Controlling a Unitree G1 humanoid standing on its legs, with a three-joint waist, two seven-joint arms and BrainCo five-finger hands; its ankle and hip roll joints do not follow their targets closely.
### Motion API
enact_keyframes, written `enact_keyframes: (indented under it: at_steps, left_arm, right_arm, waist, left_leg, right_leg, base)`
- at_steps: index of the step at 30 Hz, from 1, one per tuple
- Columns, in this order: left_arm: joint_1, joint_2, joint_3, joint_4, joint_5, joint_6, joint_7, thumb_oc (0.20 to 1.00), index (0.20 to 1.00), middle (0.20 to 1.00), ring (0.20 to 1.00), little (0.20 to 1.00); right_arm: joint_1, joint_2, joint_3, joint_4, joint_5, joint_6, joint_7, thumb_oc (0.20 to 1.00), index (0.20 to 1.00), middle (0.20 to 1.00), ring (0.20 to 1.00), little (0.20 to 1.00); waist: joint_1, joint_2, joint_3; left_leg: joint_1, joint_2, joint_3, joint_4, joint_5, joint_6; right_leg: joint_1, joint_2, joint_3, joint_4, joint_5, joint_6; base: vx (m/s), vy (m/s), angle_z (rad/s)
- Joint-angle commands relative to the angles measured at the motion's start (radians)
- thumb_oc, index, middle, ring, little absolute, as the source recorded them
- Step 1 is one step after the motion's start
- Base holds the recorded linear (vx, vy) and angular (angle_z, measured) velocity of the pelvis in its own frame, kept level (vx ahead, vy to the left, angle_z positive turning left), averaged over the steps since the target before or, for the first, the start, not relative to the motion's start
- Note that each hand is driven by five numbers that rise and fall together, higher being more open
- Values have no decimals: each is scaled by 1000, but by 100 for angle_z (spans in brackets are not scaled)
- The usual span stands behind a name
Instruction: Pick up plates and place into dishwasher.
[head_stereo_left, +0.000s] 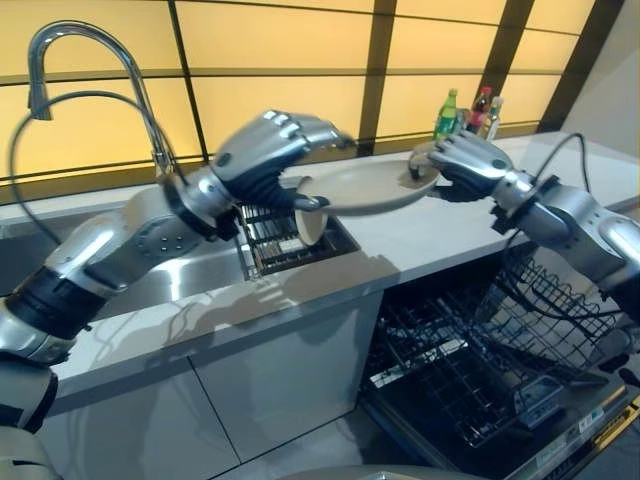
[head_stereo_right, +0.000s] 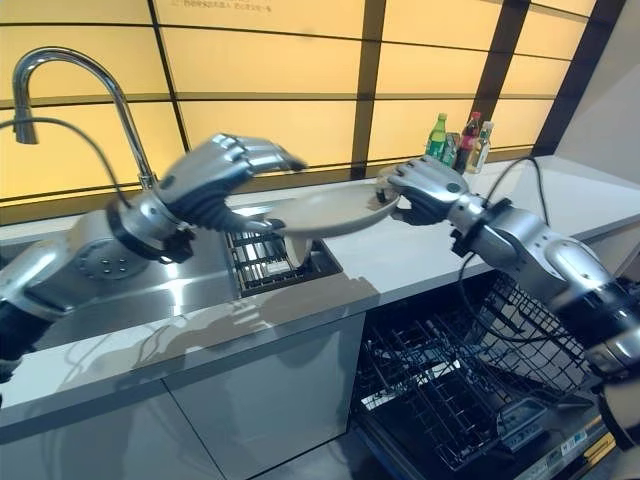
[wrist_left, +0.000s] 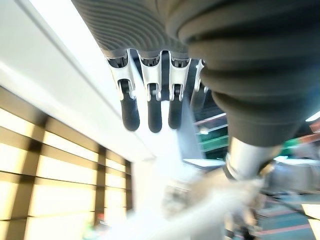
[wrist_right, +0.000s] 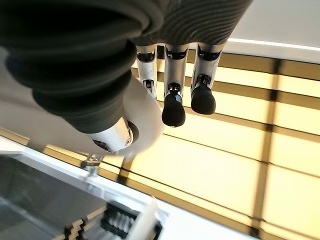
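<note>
At the upper left of the left eye view you have the tall curved chrome tap, rising over the brushed steel sink basin. Just right of it, near the frame's centre, your left hand arches over the near rim of the round, shallow, pale beige ceramic plate. Its fingers curl above the rim and its thumb tucks underneath, but it is opening and letting go of that edge.

The plate hangs in the air, almost level, above the dark slatted drying rack set into the pale grey counter. A second pale dish stands on edge in that rack, directly below.

At the plate's far rim, upper right of centre, your right hand clamps the opposite edge, fingers folded over the top. Behind it stand green and red bottles against the amber panelled wall.

At the lower right, the open dishwasher with its black wire racks waits, well apart from the plate.

Treat this plate as stiff, fairly heavy for its width, glazed and slick, and likely to chip or shatter if dropped. Grip it at the rim, thumb beneath and fingers above. With one hand letting go, expect the plate to sag about the remaining pinch.
</note>
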Motion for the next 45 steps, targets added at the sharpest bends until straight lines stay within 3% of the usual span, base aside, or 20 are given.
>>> enact_keyframes:
  at_steps: [1,9,13,18,23,29,39,45]
  left_arm:
    - [0,67,88,108,52,105,91,1000,1000,1000,1000,1000]
    - [-23,146,40,332,149,220,112,1000,1000,1000,1000,1000]
    - [-8,150,44,407,192,215,135,1000,1000,1000,1000,1000]
    - [-97,153,-65,503,218,251,123,1000,1000,1000,1000,1000]
    - [-186,140,-162,573,207,296,105,1000,1000,1000,1000,1000]
    - [-266,133,-226,603,237,309,100,1000,1000,1000,1000,1000]
    - [-387,94,-321,648,247,332,107,1000,1000,1000,1000,1000]
    - [-478,60,-407,658,295,321,101,1000,1000,1000,1000,1000]
  right_arm:
    - [8,-82,-99,-11,158,6,50,200,200,200,200,200]
    - [241,-82,-311,-67,440,42,289,200,200,200,200,200]
    - [338,-42,-367,-76,569,168,477,200,200,200,200,200]
    - [360,14,-330,-11,673,318,588,200,200,200,200,200]
    - [345,78,-281,88,777,376,618,200,200,200,200,200]
    - [338,125,-239,152,802,449,665,200,200,200,200,200]
    - [215,201,-125,274,894,577,661,200,200,200,200,200]
    - [100,277,-69,423,992,704,713,200,200,200,200,200]
  waist:
    - [-15,2,45]
    - [-81,9,62]
    - [-104,11,71]
    - [-124,16,86]
    - [-130,24,110]
    - [-133,31,143]
    - [-122,40,198]
    - [-101,51,223]
  left_leg:
    - [51,-15,56,9,-165,13]
    - [47,-10,103,9,-164,5]
    - [46,-10,122,9,-163,3]
    - [41,-11,139,9,-158,0]
    - [24,-12,145,9,-151,-1]
    - [-3,-14,140,9,-142,-3]
    - [-36,-23,121,9,-128,-1]
    - [-52,-29,104,9,-119,-2]
  right_leg:
    - [80,-43,55,9,-150,119]
    - [58,-37,94,9,-136,127]
    - [50,-38,108,9,-129,129]
    - [37,-41,116,9,-118,131]
    - [18,-43,122,9,-109,132]
    - [-9,-47,122,9,-99,131]
    - [-40,-53,116,9,-89,121]
    - [-50,-59,101,9,-85,115]
  base:
    - [5,3,-19]
    - [-3,14,-18]
    - [14,18,-18]
    - [15,7,-12]
    - [2,16,-9]
    - [-18,14,-6]
    - [-16,10,0]
    - [-19,20,2]
